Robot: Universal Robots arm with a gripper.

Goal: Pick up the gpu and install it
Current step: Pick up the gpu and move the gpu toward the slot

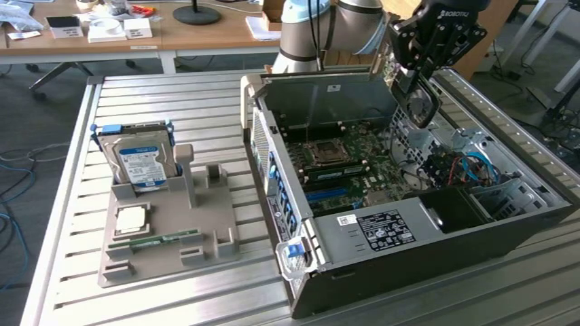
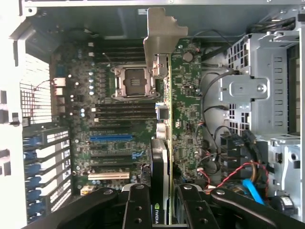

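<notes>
Green circuit board, black shroud and a silver metal bracket at its far end: that is the gpu [image 2: 162, 157]. My gripper [image 2: 162, 205] is clamped on it, with black fingers [image 2: 138, 207] pressed to either face of the card and the jaws partway in. The card hangs below me, over the green motherboard [image 1: 363, 146] inside the open black-and-grey computer case [image 1: 453, 238]. As far as I can tell it touches nothing there.

To do this carry well, I judge the grip must be square, so the thin card does not swing or twist between the pads. From my wrist, the card's plane looks crosswise to the long blue slot [image 2: 112, 137]. Lining the two up therefore calls for slow, deliberate turning, well clear of the red and blue cables [image 2: 238, 174] beside the board.

In the exterior view my wrist sits high over the case's far side, toward that view's right, with the gripper pointing down into it. The pale blue-grey arm column [image 1: 308, 34] stands behind the case.
</notes>
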